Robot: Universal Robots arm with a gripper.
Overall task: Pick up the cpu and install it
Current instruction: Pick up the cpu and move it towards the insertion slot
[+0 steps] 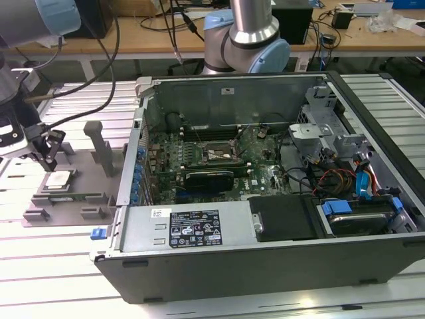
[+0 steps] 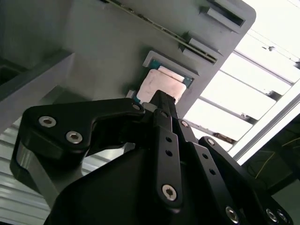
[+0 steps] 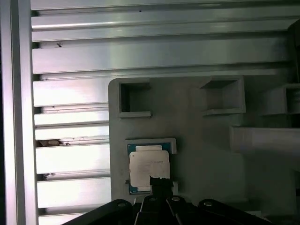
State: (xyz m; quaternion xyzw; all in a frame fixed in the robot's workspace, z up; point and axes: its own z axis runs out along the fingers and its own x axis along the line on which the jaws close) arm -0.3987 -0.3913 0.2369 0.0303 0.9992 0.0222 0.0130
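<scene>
Cpu (image 3: 149, 169): seated in a recess near the grey fixture's (image 3: 206, 154) edge. Gripper (image 3: 159, 183): over the cpu's rim, seemingly clenched, empty.

The cpu (image 3: 148, 168) has a pale silvery-white top and a thin teal-green rim. The holder (image 3: 211, 154) is matte grey. The gripper (image 2: 164, 97) is black with silver screw heads. The table (image 1: 46, 279) is ribbed silver metal. The computer case (image 1: 265, 272) is dark grey, its motherboard (image 1: 163, 153) green, its latch tab (image 1: 97, 233) blue.

Silver arm (image 1: 251, 14) with pale-blue joint caps (image 1: 58, 14), black screw-studded fingers (image 2: 166, 140).
</scene>
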